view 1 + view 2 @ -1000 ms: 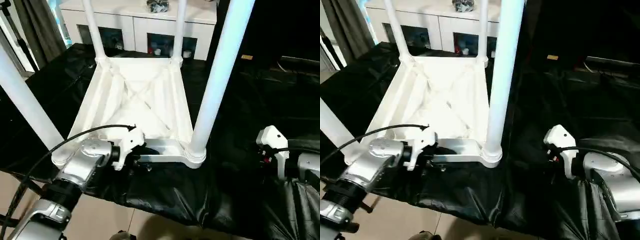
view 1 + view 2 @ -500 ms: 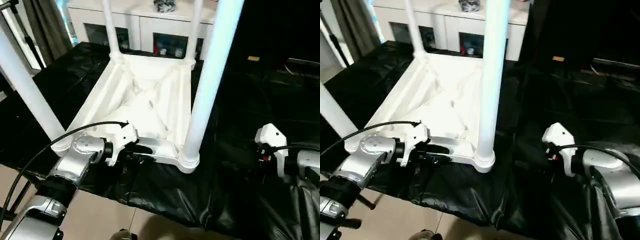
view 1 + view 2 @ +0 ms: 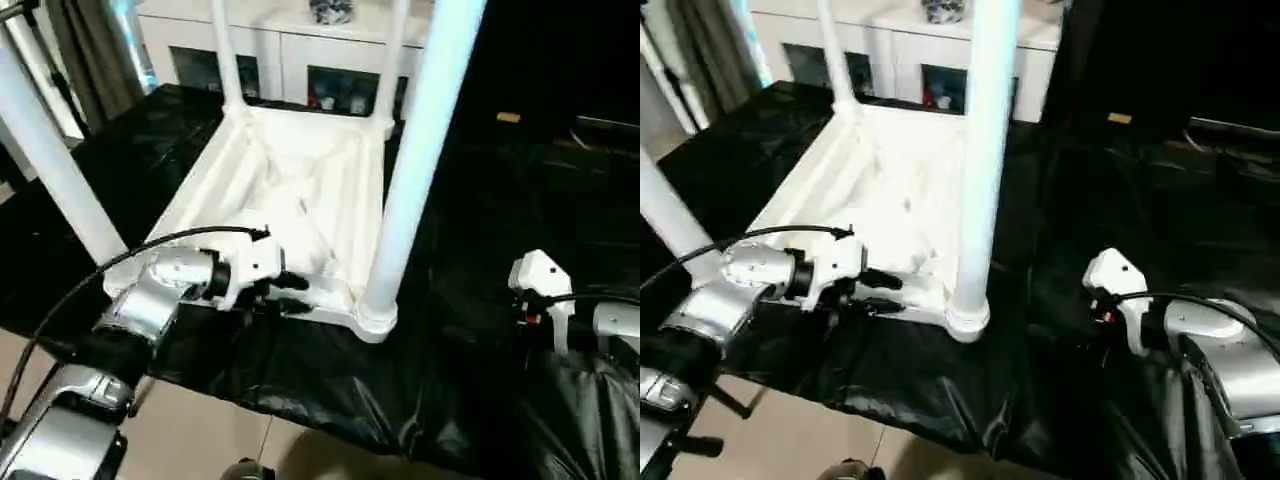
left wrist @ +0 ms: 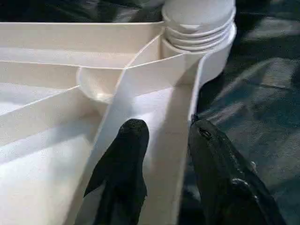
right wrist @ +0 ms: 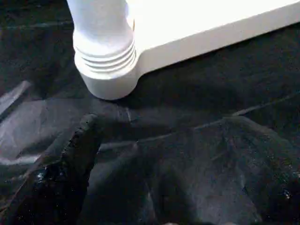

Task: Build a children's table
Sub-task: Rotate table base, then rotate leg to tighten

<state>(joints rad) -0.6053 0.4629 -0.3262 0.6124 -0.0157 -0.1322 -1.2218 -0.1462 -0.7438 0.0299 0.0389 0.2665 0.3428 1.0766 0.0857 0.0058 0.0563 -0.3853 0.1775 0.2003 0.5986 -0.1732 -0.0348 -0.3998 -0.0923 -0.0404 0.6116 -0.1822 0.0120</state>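
Upside down on the black-draped counter (image 3: 480,200), the tabletop (image 3: 300,190) has its near rim straddled by the left hand (image 4: 161,136), seemingly clamped there; the right hand (image 5: 154,154) hangs released beside the nearest leg (image 3: 415,150)

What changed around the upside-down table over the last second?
The left gripper has closed in on the near rim of the tabletop and now straddles it, one finger inside and one outside; a firm grip cannot be confirmed. The whole view shifted, so the camera moved. All four legs stay seated in their corner sockets, and the right gripper stays open over the black cover, apart from the table.
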